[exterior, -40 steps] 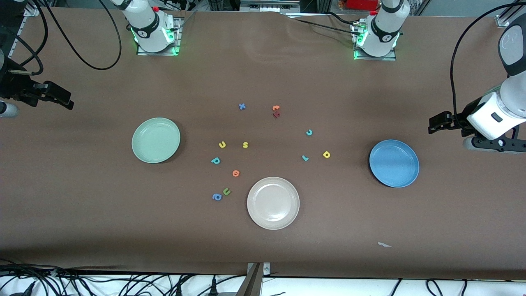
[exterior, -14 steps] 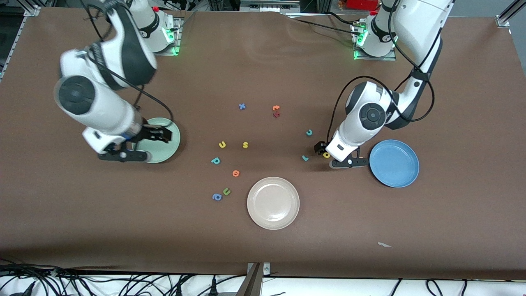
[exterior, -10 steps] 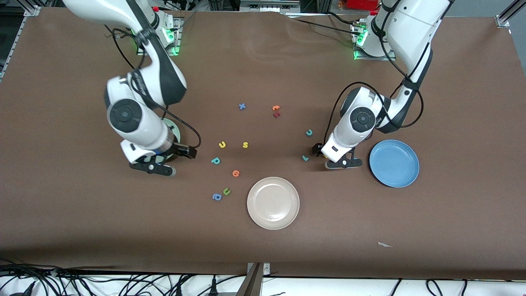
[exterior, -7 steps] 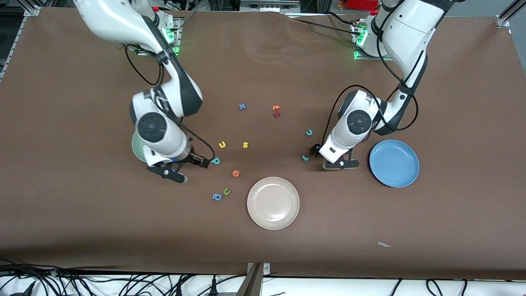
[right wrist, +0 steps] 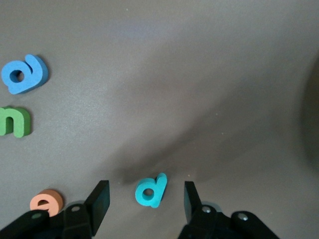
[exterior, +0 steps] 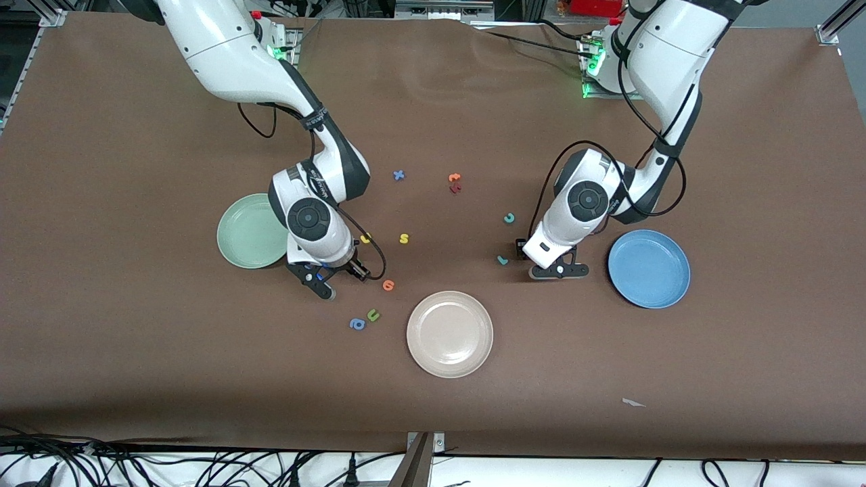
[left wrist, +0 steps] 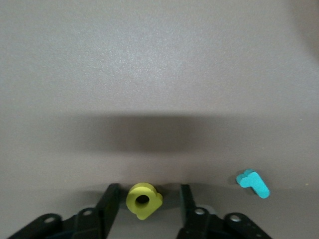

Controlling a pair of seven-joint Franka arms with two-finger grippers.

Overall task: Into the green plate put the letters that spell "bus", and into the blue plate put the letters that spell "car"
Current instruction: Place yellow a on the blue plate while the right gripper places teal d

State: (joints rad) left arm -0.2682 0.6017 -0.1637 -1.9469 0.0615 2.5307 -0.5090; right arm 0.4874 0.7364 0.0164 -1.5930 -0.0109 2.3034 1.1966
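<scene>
While its 2 fingers stood apart, touching nothing, the left gripper (left wrist: 146,201) straddled the yellow a (left wrist: 144,200) low in the left wrist frame, the teal r (left wrist: 253,183) lying beside. The right gripper (right wrist: 145,198) likewise bracketed the teal b (right wrist: 150,189), unclamped. The green plate (exterior: 247,231) sat mid-left in the front frame, the blue plate (exterior: 649,268) mid-right.

The right gripper (right wrist: 144,199) swung in from the table's edge, crossed the green plate (exterior: 250,231) and settled astride the teal b (right wrist: 150,190). The left gripper (left wrist: 144,206) likewise came down around the yellow a (left wrist: 143,200), both sets of fingers narrowing.
</scene>
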